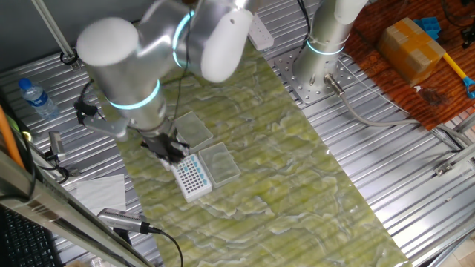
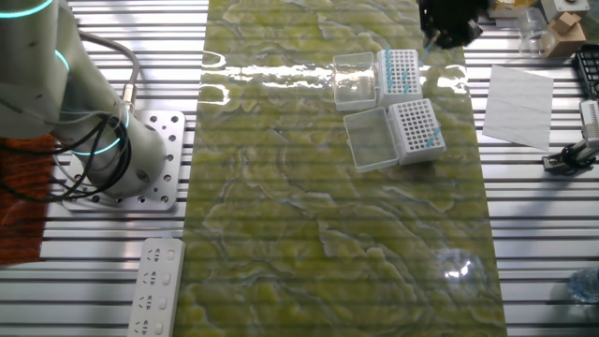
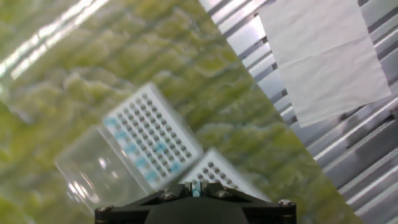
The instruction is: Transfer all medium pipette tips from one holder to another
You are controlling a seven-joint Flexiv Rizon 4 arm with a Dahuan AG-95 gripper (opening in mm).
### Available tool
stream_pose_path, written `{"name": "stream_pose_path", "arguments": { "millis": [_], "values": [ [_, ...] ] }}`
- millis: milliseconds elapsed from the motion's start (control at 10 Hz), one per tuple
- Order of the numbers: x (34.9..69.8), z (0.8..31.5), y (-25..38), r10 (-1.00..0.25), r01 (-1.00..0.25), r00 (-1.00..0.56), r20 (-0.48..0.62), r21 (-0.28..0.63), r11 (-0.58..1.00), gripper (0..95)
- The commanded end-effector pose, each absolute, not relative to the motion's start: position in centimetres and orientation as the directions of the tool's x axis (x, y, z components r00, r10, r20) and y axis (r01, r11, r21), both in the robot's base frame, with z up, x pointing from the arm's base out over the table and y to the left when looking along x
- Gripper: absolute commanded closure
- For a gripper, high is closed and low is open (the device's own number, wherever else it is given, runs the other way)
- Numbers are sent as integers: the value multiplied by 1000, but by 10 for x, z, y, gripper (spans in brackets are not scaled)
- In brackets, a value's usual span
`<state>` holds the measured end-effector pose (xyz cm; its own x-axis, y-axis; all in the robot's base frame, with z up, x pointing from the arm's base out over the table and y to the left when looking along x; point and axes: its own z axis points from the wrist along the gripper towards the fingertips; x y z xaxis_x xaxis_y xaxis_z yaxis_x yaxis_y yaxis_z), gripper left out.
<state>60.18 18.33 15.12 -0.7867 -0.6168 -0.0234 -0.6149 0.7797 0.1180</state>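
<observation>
Hovering above two white tip racks w/ lids folded open, the gripper [image 2: 449, 23] hangs over the far rack [image 2: 400, 72], presumably lining up to place the blue tip it holds. Medium pipette tips [image 2: 430, 141] sit along the near rack's [image 2: 415, 129] edge. Hand view shows blue dots up close; fingers are closed on the tip.
</observation>
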Motion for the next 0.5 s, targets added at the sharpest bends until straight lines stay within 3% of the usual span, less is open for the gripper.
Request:
{"name": "stream_pose_path", "arguments": {
  "millis": [100, 500],
  "values": [
    [598, 143, 196, -590, -589, -807, -26, 111, 800, 950],
    [595, 137, 192, -606, -605, -795, -30, 98, 790, 950]
  ]
}}
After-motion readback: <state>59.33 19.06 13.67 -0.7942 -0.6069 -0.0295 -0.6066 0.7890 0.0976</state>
